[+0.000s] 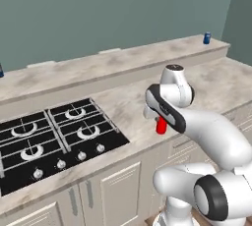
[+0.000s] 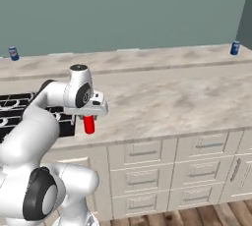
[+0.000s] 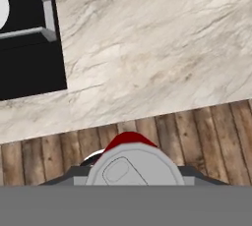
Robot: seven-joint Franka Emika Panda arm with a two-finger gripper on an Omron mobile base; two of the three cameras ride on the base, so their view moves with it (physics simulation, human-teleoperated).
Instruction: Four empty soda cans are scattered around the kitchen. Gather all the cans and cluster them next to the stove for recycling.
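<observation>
Fingers (image 3: 81,173) clamped on a red can (image 3: 129,140), seen end-on in the hand view with its silvery top toward the camera; counter (image 3: 147,53) beyond, stove (image 3: 27,68) at upper left. Left base view: gripper (image 1: 158,118) holds the can (image 1: 161,125) upright just short of the counter's near edge, just right of the stove (image 1: 54,136); a blue can (image 1: 207,38) stands far right. Right base view: held can (image 2: 88,124), long axis vertical; stove (image 2: 15,109) lies left of it, so placement likely needs a move forward over the counter, then a descent. Blue cans (image 2: 14,53) (image 2: 235,48) remain on the far ledge.
</observation>
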